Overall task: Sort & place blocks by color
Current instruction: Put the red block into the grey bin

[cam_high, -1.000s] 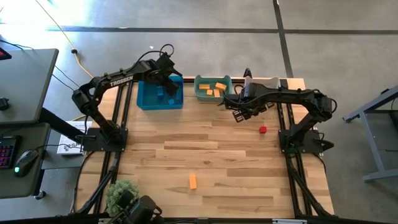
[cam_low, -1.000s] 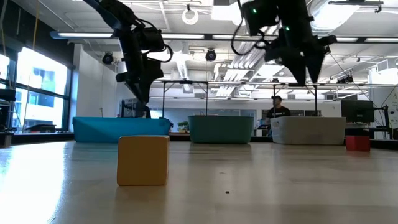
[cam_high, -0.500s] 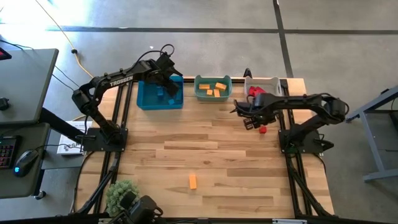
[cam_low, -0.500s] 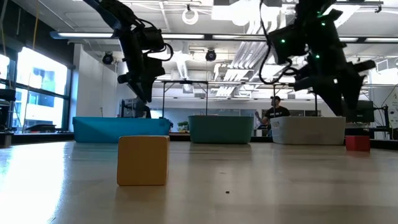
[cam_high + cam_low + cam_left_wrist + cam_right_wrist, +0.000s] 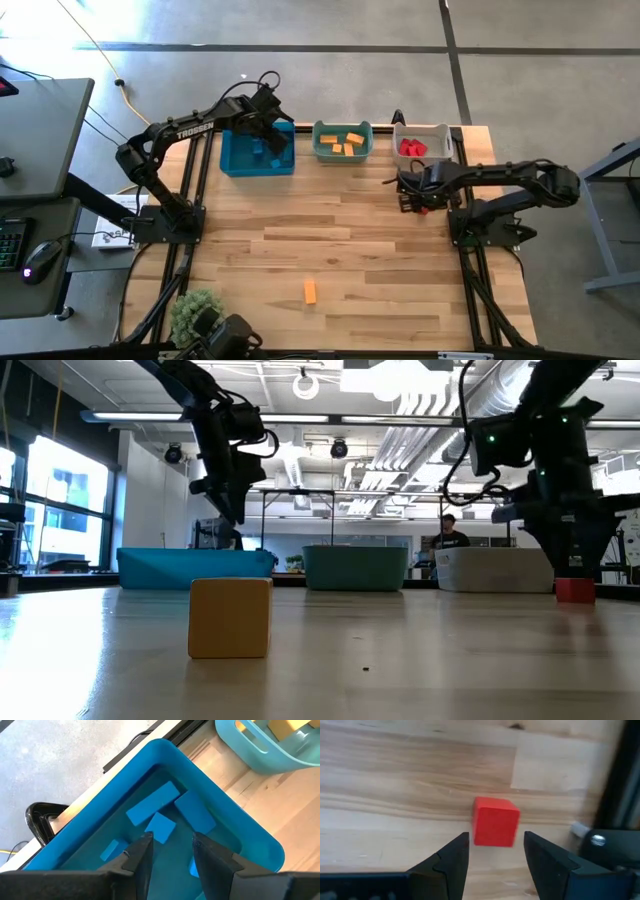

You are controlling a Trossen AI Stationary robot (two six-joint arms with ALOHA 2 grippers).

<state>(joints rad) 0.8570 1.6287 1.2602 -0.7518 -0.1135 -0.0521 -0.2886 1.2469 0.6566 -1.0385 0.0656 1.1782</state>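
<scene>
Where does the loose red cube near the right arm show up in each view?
High view: hidden under the right claw, below the white bin.
Low view: red cube at far right on the table, by the white bin, the shared landmark.
Left wrist view: not in it.
Right wrist view: centre, on the wood just beyond the open fingers.

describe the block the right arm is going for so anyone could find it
Start at the white bin at the table's far right corner, then come toward the near edge to the right hand. The red cube lies on bare wood just ahead of its open fingers, the only red block outside a bin.
</scene>
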